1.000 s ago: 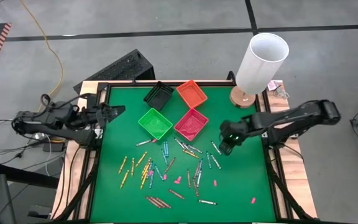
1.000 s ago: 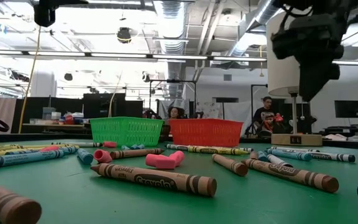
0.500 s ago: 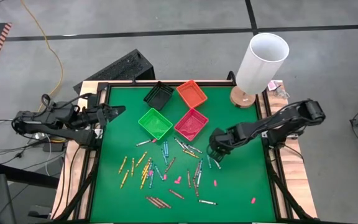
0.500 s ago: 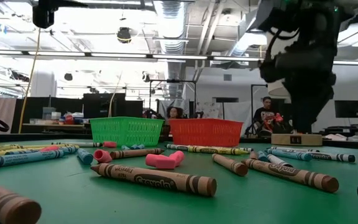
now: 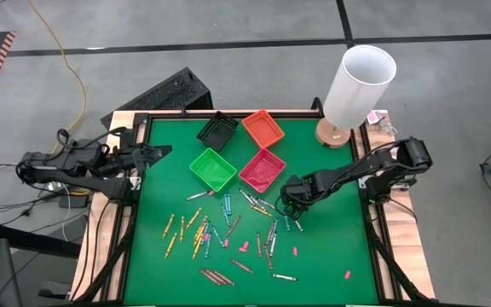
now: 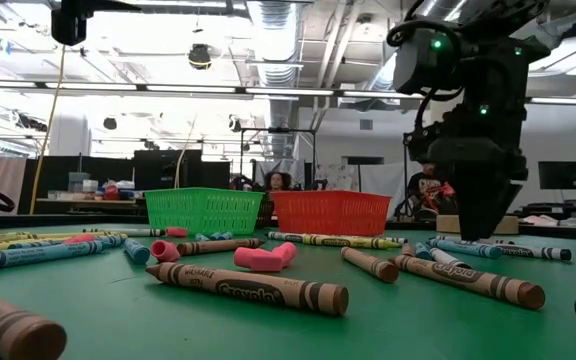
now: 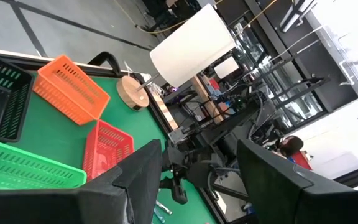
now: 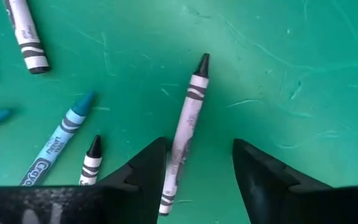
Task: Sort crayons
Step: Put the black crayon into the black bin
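Note:
Many crayons point(image 5: 228, 226) lie scattered flat on the green mat, toward its near half. My right gripper point(image 5: 290, 209) points down, low over the right end of the scatter, fingers open. In the right wrist view its fingers point(image 8: 199, 146) stand on either side of a grey-wrapped, black-tipped crayon point(image 8: 190, 112) lying on the mat; I see no touch. A teal crayon point(image 8: 58, 143) and two more black-tipped ones lie beside it. My left gripper point(image 5: 156, 153) waits open at the mat's left edge, pointing level across the table point(image 7: 199, 149).
Four small bins stand at the mat's far middle: black point(image 5: 217, 130), orange point(image 5: 263, 128), green point(image 5: 213, 169) and red point(image 5: 262, 169). A lamp with a white shade point(image 5: 361, 81) stands at the far right corner. Small pink bits point(image 5: 244, 246) lie among the crayons.
My right gripper has come down and gone toward the table's left and near edges, from beside the red bin to just above the crayons at the right of the scatter. The crayons have not moved.

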Available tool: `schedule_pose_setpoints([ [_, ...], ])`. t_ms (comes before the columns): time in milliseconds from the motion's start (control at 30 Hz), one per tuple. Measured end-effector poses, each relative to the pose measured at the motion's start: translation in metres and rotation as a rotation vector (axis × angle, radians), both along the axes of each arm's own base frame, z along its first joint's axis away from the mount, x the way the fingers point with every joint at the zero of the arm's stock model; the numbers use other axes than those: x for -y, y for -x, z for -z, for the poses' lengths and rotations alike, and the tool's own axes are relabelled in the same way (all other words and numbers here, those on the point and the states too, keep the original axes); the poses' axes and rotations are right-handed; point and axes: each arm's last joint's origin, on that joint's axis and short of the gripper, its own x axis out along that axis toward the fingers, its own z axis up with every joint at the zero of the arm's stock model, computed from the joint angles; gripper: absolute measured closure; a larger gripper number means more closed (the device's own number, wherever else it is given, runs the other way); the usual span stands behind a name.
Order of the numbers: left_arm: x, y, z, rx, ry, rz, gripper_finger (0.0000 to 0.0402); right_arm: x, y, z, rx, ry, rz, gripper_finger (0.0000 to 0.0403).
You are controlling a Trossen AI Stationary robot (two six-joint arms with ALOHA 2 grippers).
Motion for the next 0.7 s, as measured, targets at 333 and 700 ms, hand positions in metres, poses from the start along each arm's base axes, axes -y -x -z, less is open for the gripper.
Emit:
schedule_pose_setpoints([
  [333,0.0000,0.0000,0.0000,0.004,0.009,0.001,0.0202,0.0019,-0.0017,0.0033,-0.015,-0.008,0.033,0.0287],
  [700,0.0000,0.0000,0.0000,0.003,0.007,0.000,0.0202,0.0030,-0.0005,0.0042,-0.021,-0.023,0.111,0.0395],
])
